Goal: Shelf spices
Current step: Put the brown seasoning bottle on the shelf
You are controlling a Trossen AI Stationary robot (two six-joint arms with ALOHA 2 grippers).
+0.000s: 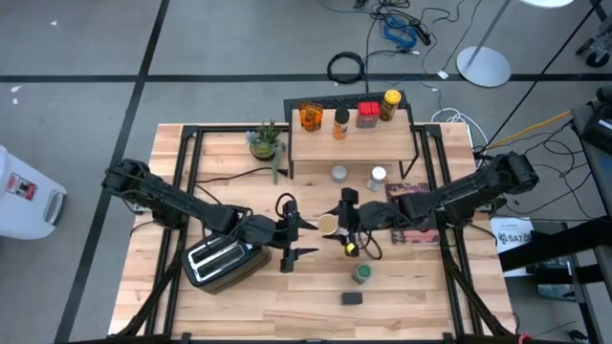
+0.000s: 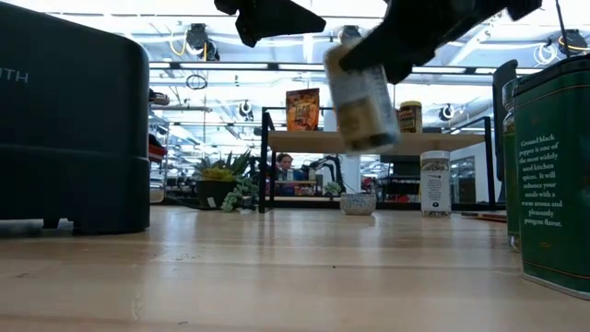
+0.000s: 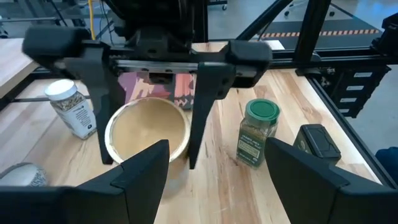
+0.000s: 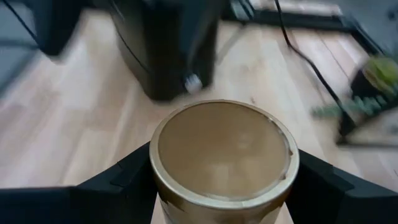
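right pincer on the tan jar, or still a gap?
Touching. In the right wrist view both fingers press the sides of the tan jar; the low view shows the jar lifted off the table.

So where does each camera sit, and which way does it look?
High: above the table, looking straight down; shows both arms, left gripper, right gripper and the shelf.
Low: at tabletop height, looking level toward the shelf; arms hang in from above, holding the tan-lidded jar.
Left wrist: on the left arm, facing the right gripper; its own open fingers frame the bottom.
Right wrist: on the right arm, looking at the jar's lid between its fingers.
Shared: all four show that jar.
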